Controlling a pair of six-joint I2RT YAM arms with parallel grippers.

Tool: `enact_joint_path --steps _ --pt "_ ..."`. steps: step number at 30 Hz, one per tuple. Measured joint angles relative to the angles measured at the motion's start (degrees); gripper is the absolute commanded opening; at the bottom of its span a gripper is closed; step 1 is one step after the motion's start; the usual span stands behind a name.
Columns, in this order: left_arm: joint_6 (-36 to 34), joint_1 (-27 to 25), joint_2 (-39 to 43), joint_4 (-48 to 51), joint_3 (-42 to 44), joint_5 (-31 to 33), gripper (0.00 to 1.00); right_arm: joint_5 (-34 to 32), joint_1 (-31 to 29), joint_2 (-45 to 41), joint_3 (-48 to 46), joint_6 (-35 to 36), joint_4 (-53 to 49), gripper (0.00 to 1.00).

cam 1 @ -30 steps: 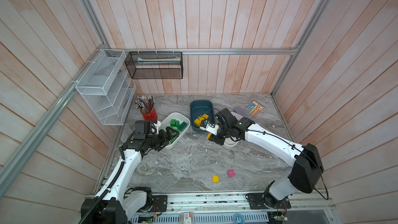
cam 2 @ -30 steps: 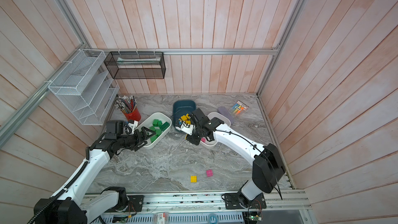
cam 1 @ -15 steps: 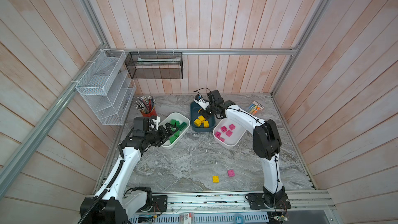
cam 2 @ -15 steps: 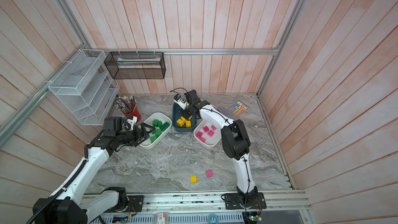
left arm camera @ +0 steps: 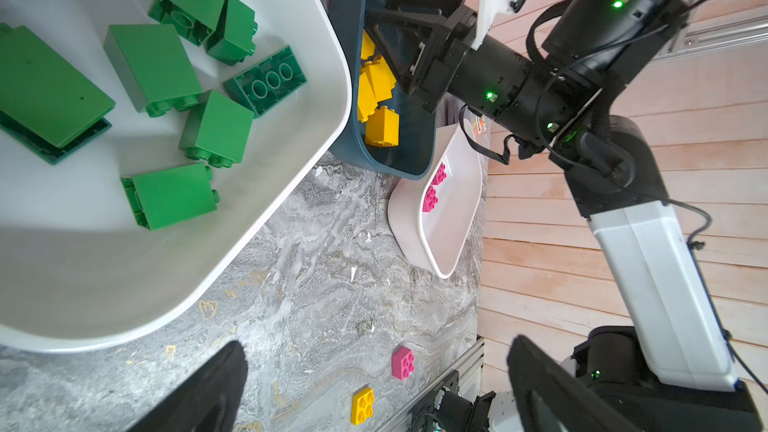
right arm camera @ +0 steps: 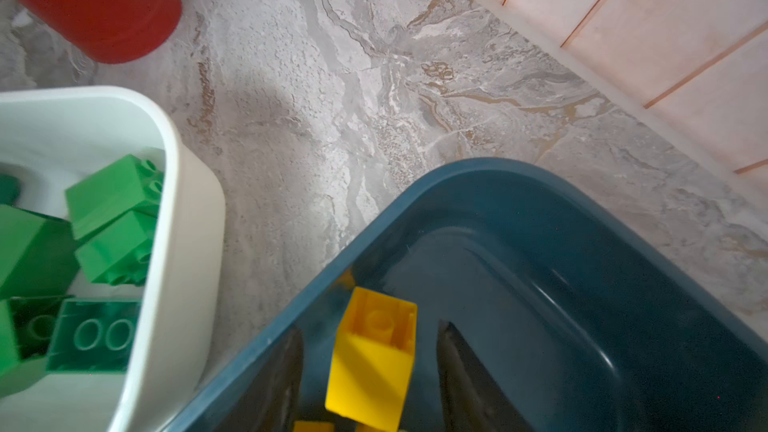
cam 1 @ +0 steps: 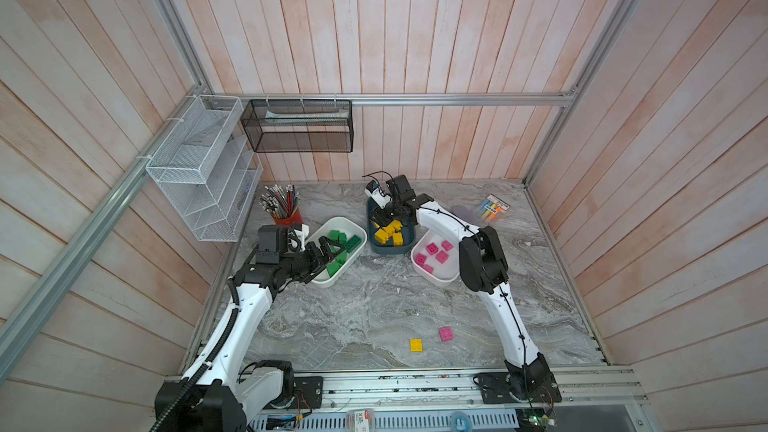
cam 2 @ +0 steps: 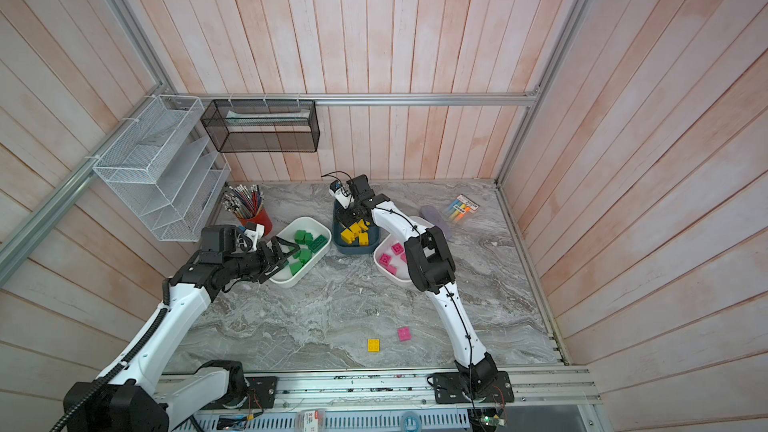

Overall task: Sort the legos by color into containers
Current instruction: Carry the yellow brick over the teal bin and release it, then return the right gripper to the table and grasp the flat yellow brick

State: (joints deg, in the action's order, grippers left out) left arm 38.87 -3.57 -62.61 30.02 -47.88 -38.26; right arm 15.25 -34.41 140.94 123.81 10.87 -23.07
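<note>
My right gripper (right arm camera: 374,380) hangs over the far end of the dark teal tub (cam 1: 390,252). Its jaws are open, and a yellow brick (right arm camera: 374,359) sits tilted between the fingers with a gap on each side. More yellow bricks (cam 1: 388,234) lie in that tub. My left gripper (cam 1: 328,255) is open and empty above the near end of the white tub (cam 1: 332,282) of green bricks (left arm camera: 153,66). The other white tub (cam 1: 440,280) holds pink bricks (cam 1: 434,253). A yellow brick (cam 1: 416,344) and a pink brick (cam 1: 445,333) lie loose near the front.
A red pencil cup (cam 1: 286,218) stands left of the tubs, under a white mesh rack (cam 1: 199,168). A black mesh basket (cam 1: 299,126) hangs on the back wall. A marker pack (cam 1: 492,207) lies at the back right. A metal rail (cam 1: 415,384) runs along the front edge.
The right arm swung back from the front of the tubs to the teal tub's far end with a yellow brick, then its jaws parted off the brick. The left arm barely moved.
</note>
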Motion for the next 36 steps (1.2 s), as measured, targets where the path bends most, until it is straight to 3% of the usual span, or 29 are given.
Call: enact_joint_path --steps 5,13,21,29,36 --pt "0.1 0.0 0.0 -0.1 0.0 0.0 1.0 1.3 0.0 -9.3 -9.0 2.2 -1.4 0.65" --pt "0.4 -0.2 0.0 -1.1 0.0 -0.1 1.0 3.5 -0.8 -41.1 -39.0 1.9 -1.4 0.67" --pt "0.3 -0.3 -2.0 -2.2 0.1 -0.5 1.0 3.9 -8.9 -61.4 -61.9 4.9 -7.6 0.69" --pt "-0.3 -0.6 -3.5 -2.4 0.1 -0.5 1.0 1.9 -20.0 -66.5 -71.8 9.8 -14.1 0.7" --pt "-0.9 -0.6 -3.5 -2.4 0.1 -0.5 1.0 -0.3 -27.2 -58.7 -71.9 11.5 -14.6 0.69"
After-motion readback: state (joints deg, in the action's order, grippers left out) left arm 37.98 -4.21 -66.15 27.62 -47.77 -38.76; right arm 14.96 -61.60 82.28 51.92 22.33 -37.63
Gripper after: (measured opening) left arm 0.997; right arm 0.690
